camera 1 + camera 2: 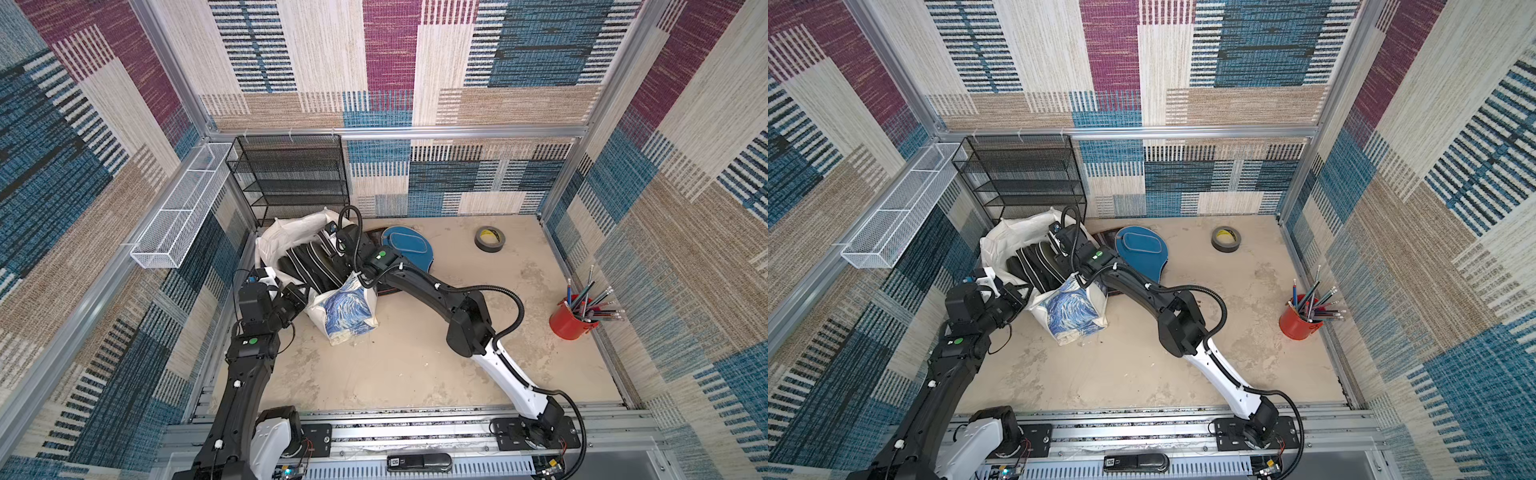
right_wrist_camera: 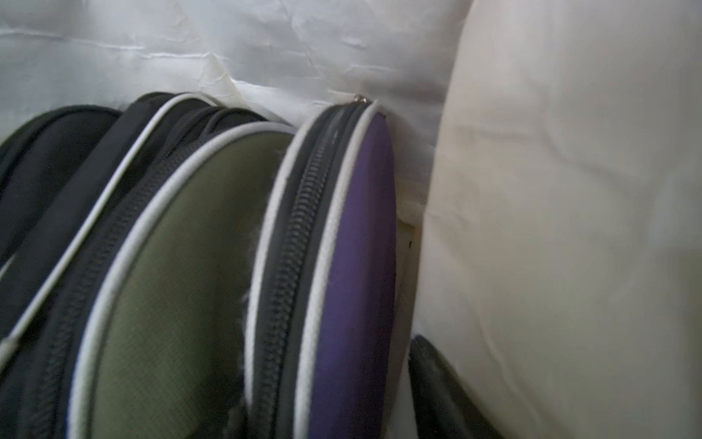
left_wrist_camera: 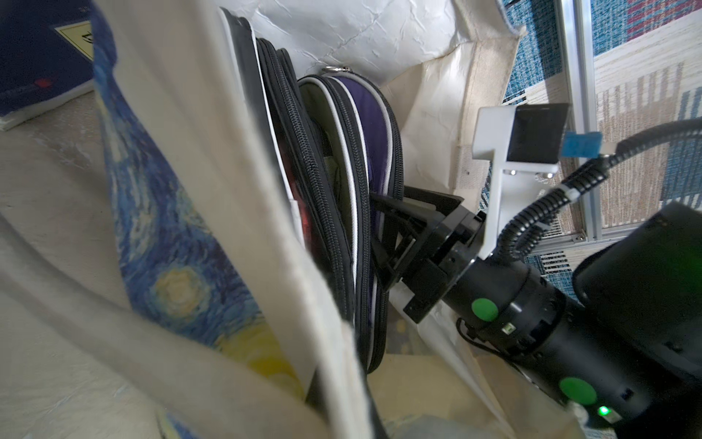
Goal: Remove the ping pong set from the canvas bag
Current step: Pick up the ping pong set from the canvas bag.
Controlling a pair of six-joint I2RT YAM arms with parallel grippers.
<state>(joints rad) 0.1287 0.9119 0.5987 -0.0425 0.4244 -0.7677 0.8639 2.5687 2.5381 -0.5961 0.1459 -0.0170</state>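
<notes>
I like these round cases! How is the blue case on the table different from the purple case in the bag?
The blue case lies flat on the table, outside the bag; the purple case stands on edge inside it. The blue case shows its broad face; the purple case is squeezed beside a green case, so mostly its zip edge shows. Both are rounded with pale trim.
</notes>
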